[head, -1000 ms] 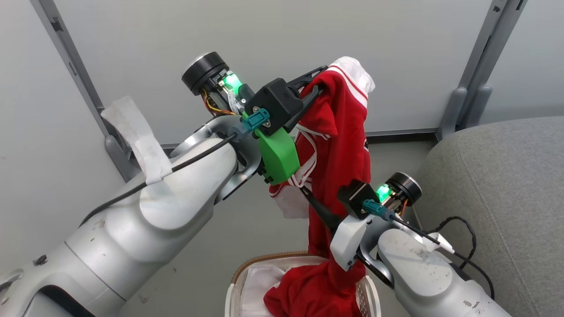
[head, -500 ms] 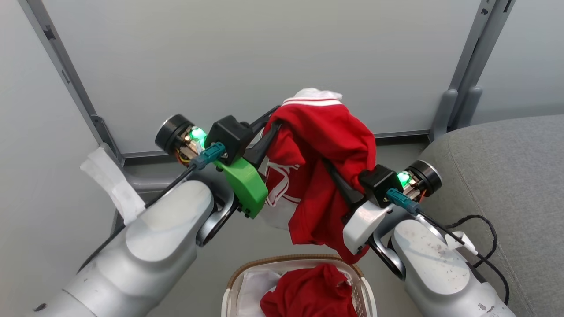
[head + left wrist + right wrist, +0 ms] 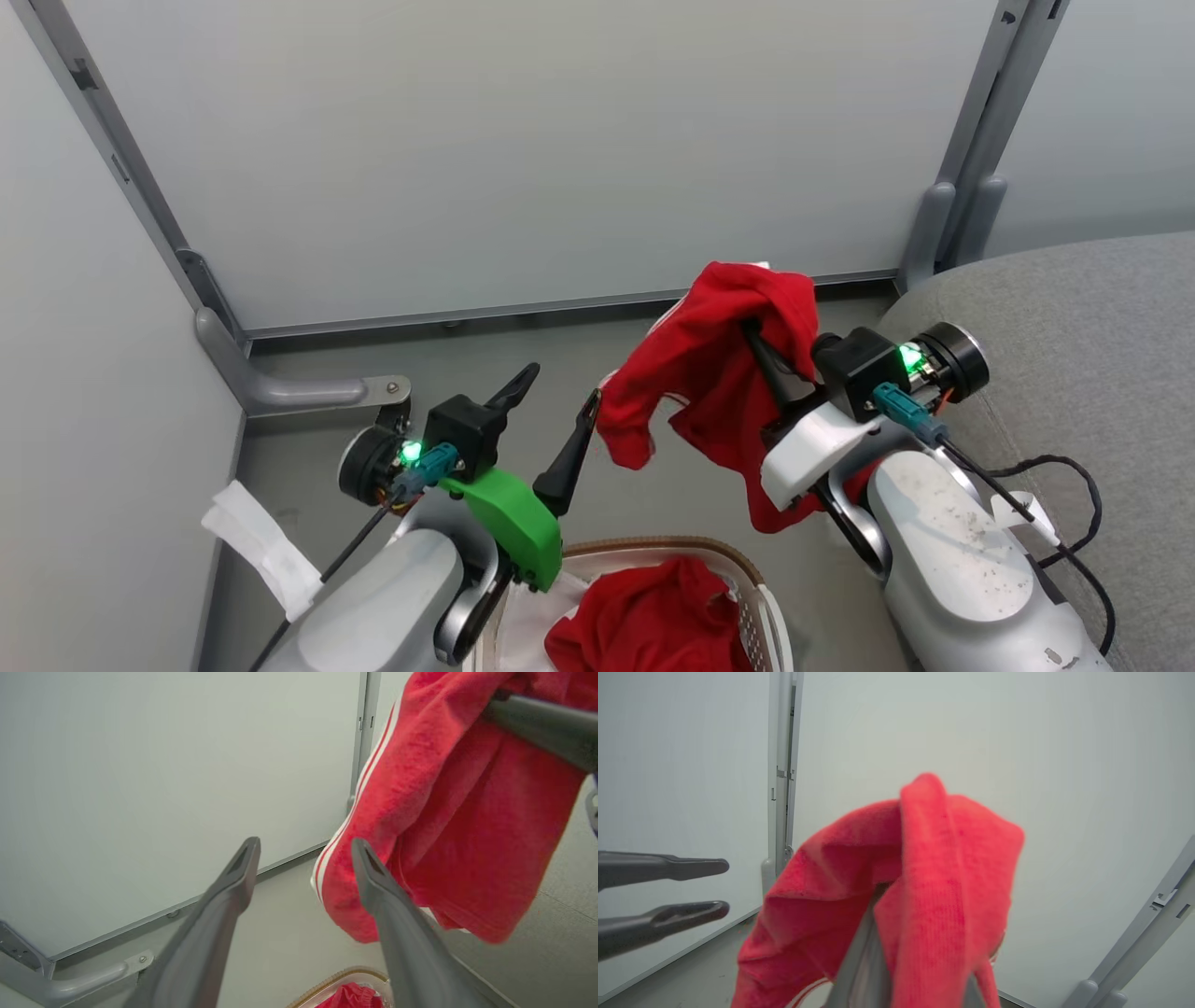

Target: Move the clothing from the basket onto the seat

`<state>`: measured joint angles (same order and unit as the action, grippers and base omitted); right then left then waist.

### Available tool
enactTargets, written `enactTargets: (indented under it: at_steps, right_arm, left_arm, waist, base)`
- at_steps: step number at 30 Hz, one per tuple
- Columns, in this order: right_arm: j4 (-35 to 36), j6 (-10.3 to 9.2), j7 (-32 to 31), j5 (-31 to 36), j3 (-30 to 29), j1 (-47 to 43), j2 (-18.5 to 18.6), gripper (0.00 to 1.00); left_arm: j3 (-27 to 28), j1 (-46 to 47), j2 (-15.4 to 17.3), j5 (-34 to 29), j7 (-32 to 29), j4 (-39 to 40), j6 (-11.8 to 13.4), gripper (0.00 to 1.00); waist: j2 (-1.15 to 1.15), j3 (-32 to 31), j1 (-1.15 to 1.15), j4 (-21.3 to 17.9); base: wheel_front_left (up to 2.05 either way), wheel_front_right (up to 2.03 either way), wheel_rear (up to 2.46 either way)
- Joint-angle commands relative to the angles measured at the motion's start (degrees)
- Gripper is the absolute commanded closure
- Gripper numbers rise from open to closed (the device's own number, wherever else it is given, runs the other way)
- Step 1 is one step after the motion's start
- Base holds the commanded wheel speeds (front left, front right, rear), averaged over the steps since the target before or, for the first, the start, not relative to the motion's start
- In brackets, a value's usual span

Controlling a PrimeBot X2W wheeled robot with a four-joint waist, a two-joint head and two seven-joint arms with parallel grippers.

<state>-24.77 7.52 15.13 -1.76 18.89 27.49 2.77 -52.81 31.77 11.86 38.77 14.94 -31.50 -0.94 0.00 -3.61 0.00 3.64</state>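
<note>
Two soft, fleecy red pieces: the striped garment hangs crumpled from the right gripper, jaws pinching it, near the rounded corner of the grey woven seat. The bunched garment lies inside the oval, brown-rimmed basket. The left gripper has its jaws spread.

light: even, bright, soft shadows | blur: right wrist red cloth

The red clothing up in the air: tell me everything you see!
The red garment is soft cloth with white stripes along one edge. It hangs bunched in the air, draped over the right end effector, which is shut on it, next to the grey seat. The open left end effector is close beside it.
</note>
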Motion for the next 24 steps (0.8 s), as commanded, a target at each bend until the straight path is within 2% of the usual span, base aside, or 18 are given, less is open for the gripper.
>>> enactTargets:
  at_steps: [1, 16, 20, 24]
  right_arm:
    - [0.4, -0.06, 0.0, 0.4, -0.7, -1.2, 0.2, 1.0]
    - [1.7, -0.06, 0.0, 3.1, -6.5, -2.9, 0.9, 1.0]
    - [2.5, -0.06, 0.0, 3.9, -7.4, -2.1, 1.5, 1.0]
    - [3.1, -0.06, 0.0, 4.4, -7.9, -1.2, 2.6, 1.0]
  left_arm:
    - [1.0, -1.6, -0.4, -0.5, 0.3, 0.6, 0.1, 0.0]
    - [10.1, -13.6, -4.4, -8.6, 0.2, 4.8, -1.0, 0.0]
    - [12.3, -15.3, -5.4, -10.1, 0.2, 5.7, -1.4, 0.0]
    - [13.8, -16.2, -6.4, -12.2, 0.2, 6.2, -1.8, 0.0]
  waist:
    - [0.0, 0.1, 0.0, 0.0]
    - [0.0, 0.9, 0.0, -0.8]
    - [0.0, 1.6, 0.0, -3.1]
    - [0.0, 2.6, 0.0, -6.9]
  base:
    - [0.0, 0.0, 0.0]
    - [0.0, 0.0, 0.0]
    - [0.0, 0.0, 0.0]
    - [0.0, 0.0, 0.0]
